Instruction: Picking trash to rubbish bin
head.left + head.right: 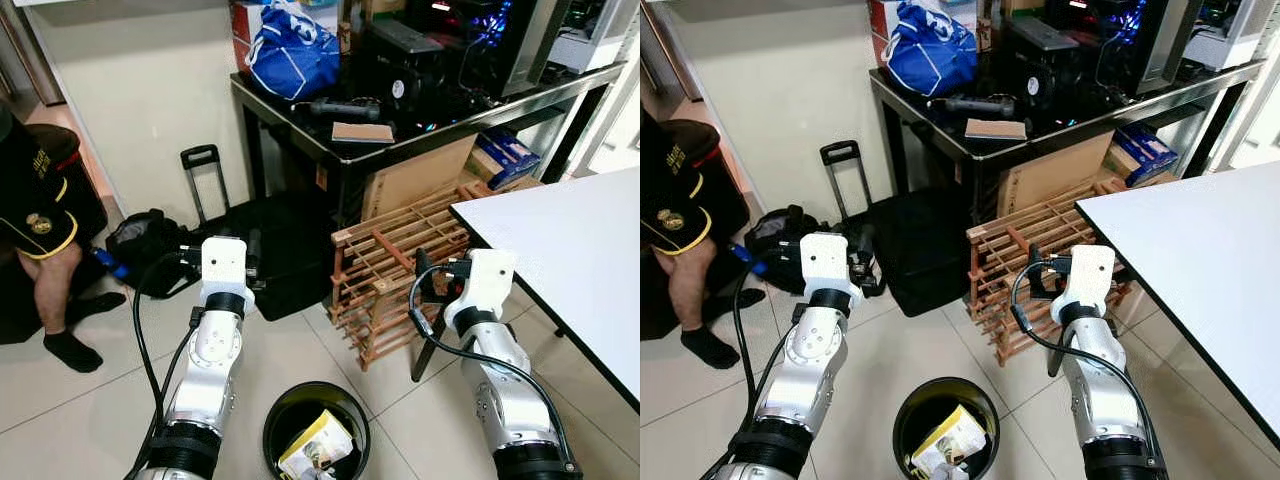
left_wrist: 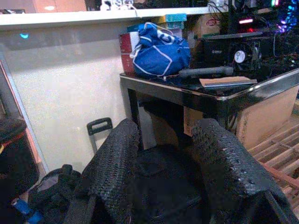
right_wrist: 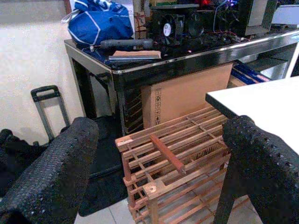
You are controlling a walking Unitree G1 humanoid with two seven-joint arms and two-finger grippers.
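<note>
A black round rubbish bin (image 1: pixel 290 398) stands on the tiled floor between my two arms, close in front of me. Inside it lies a yellow and white packet (image 1: pixel 318 443) with other scraps. My left gripper (image 1: pixel 252 258) is held up over the floor to the left of and beyond the bin, open, with nothing between its fingers (image 2: pixel 112 168). My right gripper (image 1: pixel 430 275) is raised in front of the wooden rack, also open and empty, its fingers (image 3: pixel 51 177) wide apart.
A wooden rack (image 1: pixel 385 265) leans by a black desk (image 1: pixel 330 150) carrying a blue bag (image 1: pixel 292 52) and computer gear. A white table (image 1: pixel 570 240) is at right. A black suitcase (image 1: pixel 290 250) and backpack (image 1: pixel 145 240) lie ahead. A person's leg (image 1: pixel 55 290) is at left.
</note>
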